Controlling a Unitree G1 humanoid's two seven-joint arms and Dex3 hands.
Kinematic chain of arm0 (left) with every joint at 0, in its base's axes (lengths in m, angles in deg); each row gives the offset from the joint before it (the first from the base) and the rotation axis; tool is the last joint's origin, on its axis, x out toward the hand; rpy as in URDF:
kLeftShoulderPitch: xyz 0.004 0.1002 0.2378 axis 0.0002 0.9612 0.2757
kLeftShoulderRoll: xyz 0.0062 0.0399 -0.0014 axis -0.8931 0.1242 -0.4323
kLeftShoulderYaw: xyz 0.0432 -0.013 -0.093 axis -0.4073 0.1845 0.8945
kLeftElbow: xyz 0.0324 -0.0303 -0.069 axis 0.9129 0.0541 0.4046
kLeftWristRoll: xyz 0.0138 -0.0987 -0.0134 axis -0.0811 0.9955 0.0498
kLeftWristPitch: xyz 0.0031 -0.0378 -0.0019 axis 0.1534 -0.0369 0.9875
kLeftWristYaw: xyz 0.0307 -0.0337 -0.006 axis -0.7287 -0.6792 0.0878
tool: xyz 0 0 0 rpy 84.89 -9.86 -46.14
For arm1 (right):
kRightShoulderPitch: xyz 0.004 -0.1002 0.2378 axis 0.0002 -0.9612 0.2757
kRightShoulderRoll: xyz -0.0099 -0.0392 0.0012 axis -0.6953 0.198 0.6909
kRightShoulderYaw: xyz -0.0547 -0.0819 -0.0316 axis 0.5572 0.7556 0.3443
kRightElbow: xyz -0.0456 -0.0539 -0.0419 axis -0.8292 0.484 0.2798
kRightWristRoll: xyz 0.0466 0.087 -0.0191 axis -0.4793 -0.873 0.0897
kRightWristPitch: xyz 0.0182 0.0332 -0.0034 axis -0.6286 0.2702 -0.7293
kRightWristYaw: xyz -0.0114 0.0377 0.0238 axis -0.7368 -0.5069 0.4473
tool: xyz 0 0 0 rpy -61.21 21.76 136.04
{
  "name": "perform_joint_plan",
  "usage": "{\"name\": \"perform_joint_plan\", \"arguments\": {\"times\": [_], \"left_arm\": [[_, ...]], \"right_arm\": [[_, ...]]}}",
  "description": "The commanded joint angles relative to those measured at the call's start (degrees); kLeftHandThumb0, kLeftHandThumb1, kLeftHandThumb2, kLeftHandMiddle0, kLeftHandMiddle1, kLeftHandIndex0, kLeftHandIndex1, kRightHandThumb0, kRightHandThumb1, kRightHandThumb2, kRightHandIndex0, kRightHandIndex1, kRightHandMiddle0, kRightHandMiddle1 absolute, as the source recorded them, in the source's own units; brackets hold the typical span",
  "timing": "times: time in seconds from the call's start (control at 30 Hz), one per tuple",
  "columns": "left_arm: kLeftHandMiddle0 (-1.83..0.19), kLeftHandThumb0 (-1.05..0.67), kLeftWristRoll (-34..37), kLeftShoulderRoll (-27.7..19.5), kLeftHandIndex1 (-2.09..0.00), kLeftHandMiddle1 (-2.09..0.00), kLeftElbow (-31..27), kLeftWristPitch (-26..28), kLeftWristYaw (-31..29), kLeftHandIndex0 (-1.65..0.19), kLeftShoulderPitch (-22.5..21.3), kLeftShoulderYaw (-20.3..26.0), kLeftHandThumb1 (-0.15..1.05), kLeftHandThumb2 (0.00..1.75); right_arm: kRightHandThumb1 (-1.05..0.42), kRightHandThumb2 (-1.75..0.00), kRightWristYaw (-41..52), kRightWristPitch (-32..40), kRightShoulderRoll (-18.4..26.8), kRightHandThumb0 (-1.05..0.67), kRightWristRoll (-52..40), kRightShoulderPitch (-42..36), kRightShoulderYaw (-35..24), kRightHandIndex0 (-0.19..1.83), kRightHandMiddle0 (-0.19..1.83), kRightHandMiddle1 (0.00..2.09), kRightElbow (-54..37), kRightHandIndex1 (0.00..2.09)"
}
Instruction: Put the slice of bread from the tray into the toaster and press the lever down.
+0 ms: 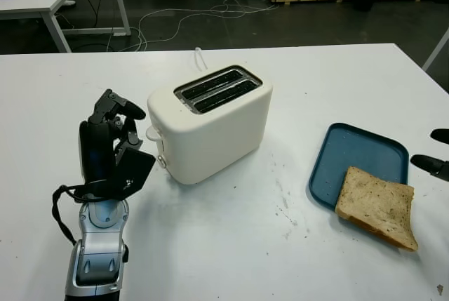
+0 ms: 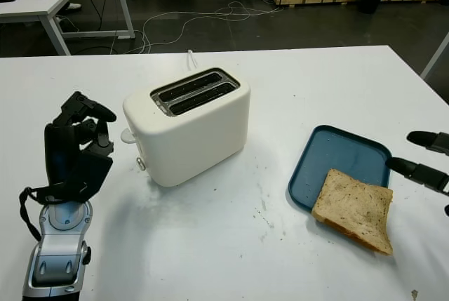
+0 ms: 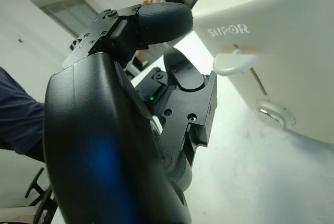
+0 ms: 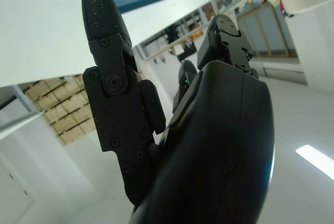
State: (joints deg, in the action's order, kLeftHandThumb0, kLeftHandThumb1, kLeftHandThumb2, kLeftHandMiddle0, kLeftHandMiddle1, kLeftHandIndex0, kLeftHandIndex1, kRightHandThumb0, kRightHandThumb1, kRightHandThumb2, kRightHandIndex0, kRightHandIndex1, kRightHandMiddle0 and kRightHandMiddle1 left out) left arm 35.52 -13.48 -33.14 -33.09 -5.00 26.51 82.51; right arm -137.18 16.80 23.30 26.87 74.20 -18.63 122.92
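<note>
Bread slice not yet picked up, both hands empty.
Right hand: black fingers uncurled, gripping nothing, hovering just beside the right edge of the blue rectangular plastic tray, likely staged to reach for the bread. Left hand: fingers curled, holding nothing, raised just beside the toaster's lever end, probably waiting to press. Brown square toast slice lies on the tray's near corner, overhanging onto the white surface. Cream two-slot toaster stands mid-surface, slots empty, white lever up, well apart from tray.
</note>
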Motion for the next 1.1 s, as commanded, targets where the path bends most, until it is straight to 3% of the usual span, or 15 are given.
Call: {"name": "perform_joint_plan", "arguments": {"times": [0.0,0.5,0.67,1.07], "left_arm": [[-1.01,0.06,0.17,-0.63,-1.75,-1.75,0.50,-1.14,-0.03,-0.53,-0.94,0.27,0.92,0.80],[-1.02,0.06,1.70,-0.73,-1.75,-1.75,-0.38,-1.73,-0.29,-0.53,-0.81,1.28,0.92,0.81],[-1.02,0.06,1.06,-1.05,-1.75,-1.75,-0.36,-1.65,0.05,-0.54,-0.86,1.36,0.92,0.79],[-1.03,0.07,2.03,-1.50,-1.75,-1.75,0.44,-3.20,0.14,-0.56,-0.92,1.65,0.92,0.80]], "right_arm": [[-0.92,-0.12,-1.07,1.28,-1.99,-0.75,-1.07,-0.53,1.33,0.01,0.00,0.00,-0.03,0.22],[-0.92,-0.12,-5.55,3.56,-10.09,-0.76,-6.03,-5.75,6.41,0.06,0.00,0.00,2.60,0.21],[-0.91,-0.04,-5.67,3.62,-11.12,-0.73,-7.77,-7.14,7.59,0.09,0.01,0.00,2.88,0.21],[-0.92,-0.07,-6.99,4.98,-13.90,-0.67,-10.11,-7.76,9.54,0.18,0.12,0.03,3.26,0.31]]}}
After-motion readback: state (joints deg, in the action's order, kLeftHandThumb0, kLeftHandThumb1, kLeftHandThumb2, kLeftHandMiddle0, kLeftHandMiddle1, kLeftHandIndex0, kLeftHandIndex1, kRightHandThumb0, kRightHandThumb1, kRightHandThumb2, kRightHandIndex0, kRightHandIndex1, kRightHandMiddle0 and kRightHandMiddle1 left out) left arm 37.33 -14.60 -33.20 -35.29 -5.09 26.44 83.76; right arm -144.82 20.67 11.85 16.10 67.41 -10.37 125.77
